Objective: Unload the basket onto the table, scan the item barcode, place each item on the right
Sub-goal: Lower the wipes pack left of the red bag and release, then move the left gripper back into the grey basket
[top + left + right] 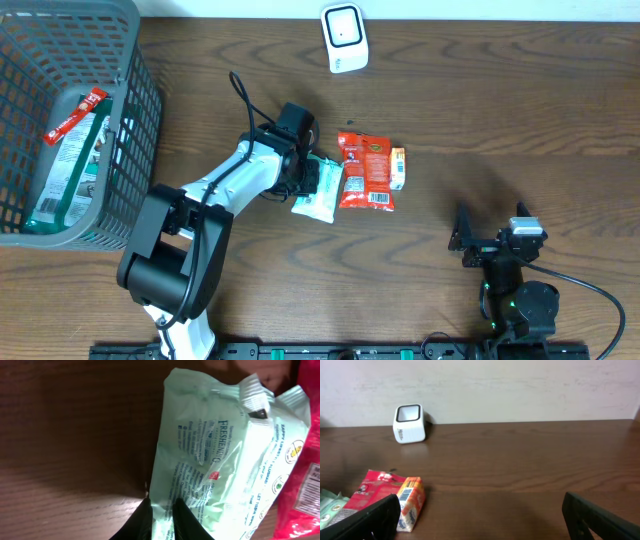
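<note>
A pale green wipes pack [318, 197] lies on the table, its right edge against a red snack packet [366, 172]. My left gripper [304, 180] is part open over the pack's left edge. In the left wrist view the thin film of the pack [225, 450] is visible between the two black fingers [186, 517]. A small orange and white pack [398, 168] with a barcode lies right of the red packet. The white scanner [344, 38] stands at the far edge. My right gripper [490, 230] is open and empty at the near right, facing the scanner [410, 423].
A grey wire basket [128, 140] at the far left holds a green pouch [65, 170] and a red stick pack [75, 115]. The right wrist view shows the red packet [375, 491] and the orange pack [410, 502] at its lower left.
</note>
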